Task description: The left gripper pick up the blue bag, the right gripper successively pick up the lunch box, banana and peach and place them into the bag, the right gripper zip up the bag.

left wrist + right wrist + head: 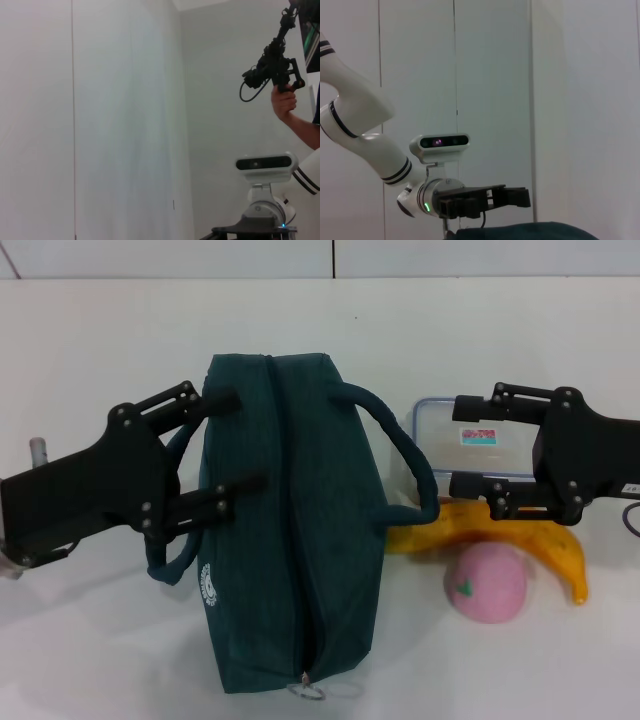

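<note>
On the white table [100,660]: everything of the task lies here, seen from the head camera.
Blue bag [290,540]: lies lengthwise at the centre, zipper run closed along its top, metal ring pull [306,690] at the near end; nothing of its inside shows.
Lunch box [470,440]: just right of the bag, lid on; contents hard to make out, it looks empty.
Banana [530,540]: in front of the lunch box, outside the bag.
Peach [487,583]: touching the banana's near side, also outside the bag.
Left gripper [222,452]: fingers spread wide, tips at the bag's left side by its left handle [165,560], clasping nothing.
Right gripper [462,445]: fingers parted, over the lunch box, one finger over its far part and one near its front edge, not closed on it.
</note>
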